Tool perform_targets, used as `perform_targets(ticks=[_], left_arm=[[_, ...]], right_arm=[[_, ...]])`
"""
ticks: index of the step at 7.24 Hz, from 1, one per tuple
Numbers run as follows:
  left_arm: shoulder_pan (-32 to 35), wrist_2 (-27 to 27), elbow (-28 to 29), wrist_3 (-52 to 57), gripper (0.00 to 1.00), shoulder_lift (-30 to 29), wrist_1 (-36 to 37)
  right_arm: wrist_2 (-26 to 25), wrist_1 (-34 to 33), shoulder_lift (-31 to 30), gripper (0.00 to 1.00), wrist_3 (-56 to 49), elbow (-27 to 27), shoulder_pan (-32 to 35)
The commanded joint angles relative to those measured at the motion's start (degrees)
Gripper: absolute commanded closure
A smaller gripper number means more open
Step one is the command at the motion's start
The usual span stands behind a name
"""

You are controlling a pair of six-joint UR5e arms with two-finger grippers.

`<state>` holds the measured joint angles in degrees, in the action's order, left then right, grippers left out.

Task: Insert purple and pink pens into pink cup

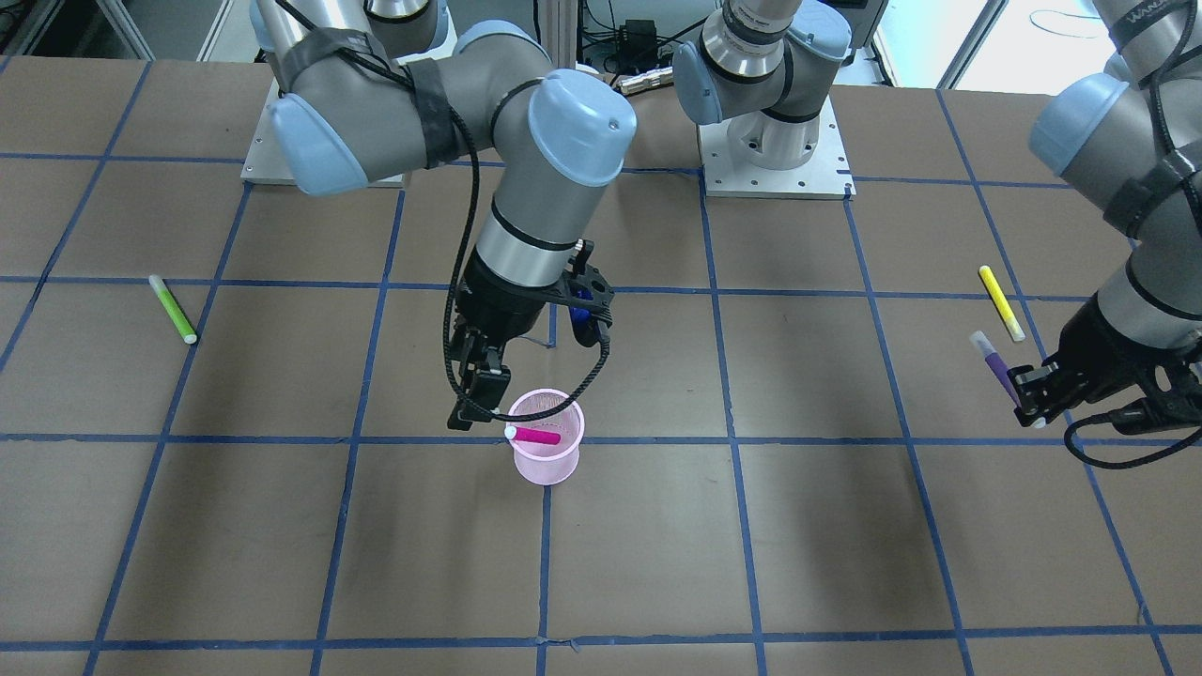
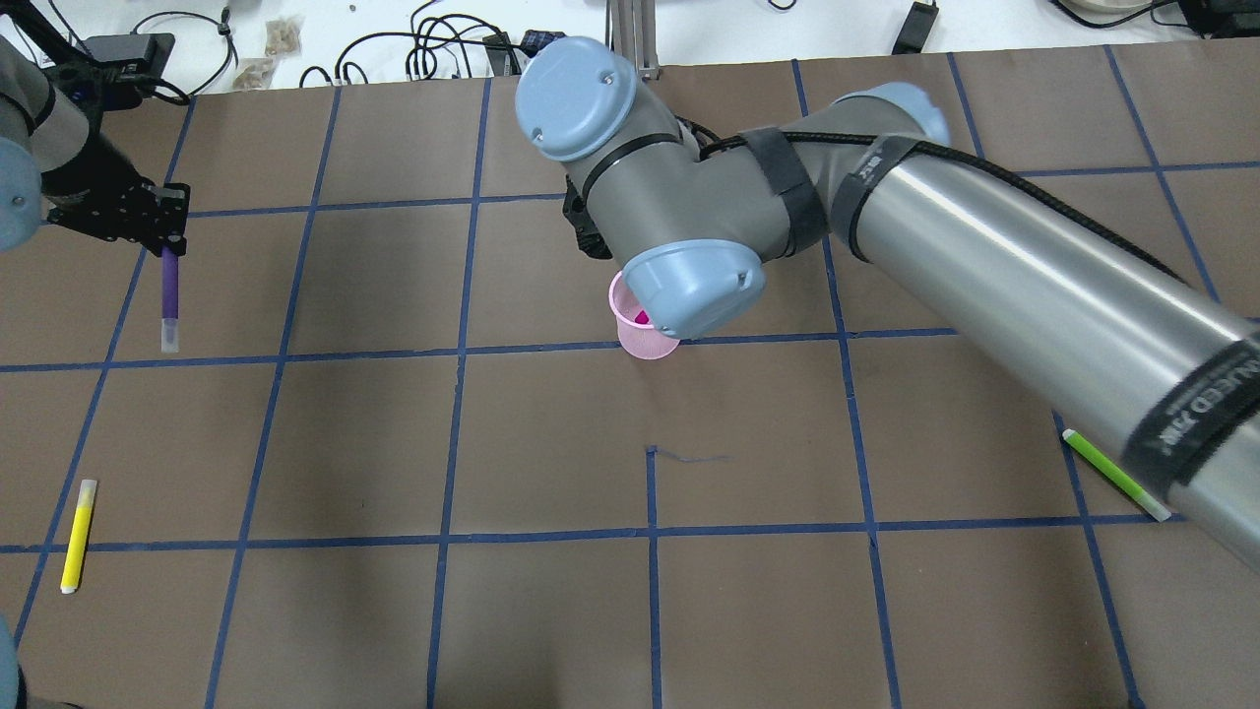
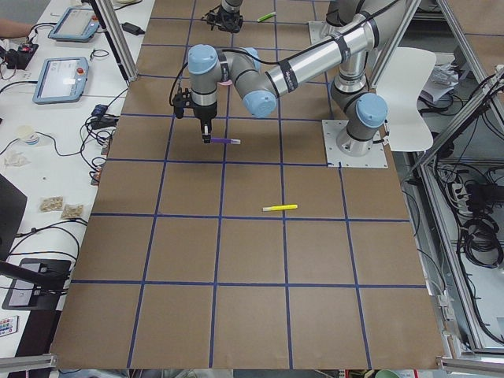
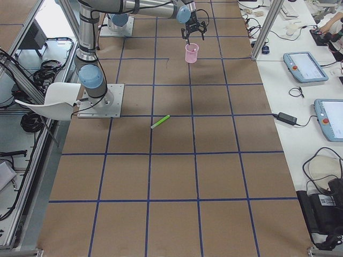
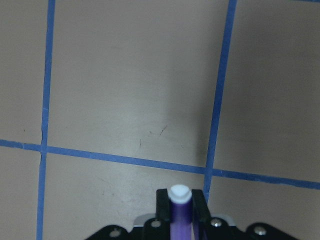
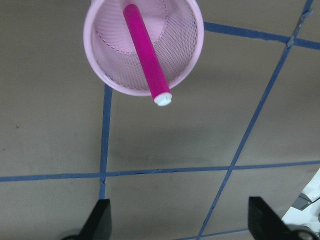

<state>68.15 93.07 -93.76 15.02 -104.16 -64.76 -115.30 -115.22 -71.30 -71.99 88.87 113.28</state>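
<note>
- Nearest the robot, a yellow pen [image 2: 77, 535] at left and a green pen [image 2: 1117, 476] at right lie flat on the table [image 2: 551, 443]. We judge them distractors, not wanted in the cup.
- Mid-table: pink cup [image 1: 545, 467] upright, pink pen [image 1: 537, 436] leaning inside, white end over the rim. Half the task done, by our reckoning.
- Right gripper [image 1: 477, 402] hangs just above the cup, fingers apart, nothing between them.
- Far left: left gripper [image 2: 165, 219], fingers clamped on one end of the purple pen [image 2: 169, 286], well apart from the cup. We expect a carry across next.
</note>
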Motion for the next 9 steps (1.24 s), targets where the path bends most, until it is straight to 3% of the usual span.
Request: perform_targets(ticks=[1,2,5,7,8,9], left_arm=[[10.0,0.1,0.9,-14.4,1.00,-0.4,6.5],[16.1,0.0,1.0,-20.1,1.00,-0.8,9.2],[25.6,-0.5,0.2,-32.8,1.00,-1.6,18.6],[29.3,-0.5,-0.1,-39.8,1.00,-3.1,24.1],[31.9,-0.1,-0.1,-41.9,1.00,-3.3,24.2],[34.8,0.2,-0.1,-46.0,1.00,-3.7,24.2]], right_arm=[[13.1,6.5,-10.7,0.04,0.4,0.3,-9.3],[19.2,9.5,-14.4,0.01,0.5,0.4,-13.9],[21.0,23.4,-22.5,0.04,3.1,1.1,-21.2],[23.1,23.9,-23.0,0.02,3.2,1.2,-21.3],[23.5,23.1,-23.1,0.04,9.7,0.6,-21.6],[23.6,21.8,-23.6,0.03,26.4,0.7,-21.5]])
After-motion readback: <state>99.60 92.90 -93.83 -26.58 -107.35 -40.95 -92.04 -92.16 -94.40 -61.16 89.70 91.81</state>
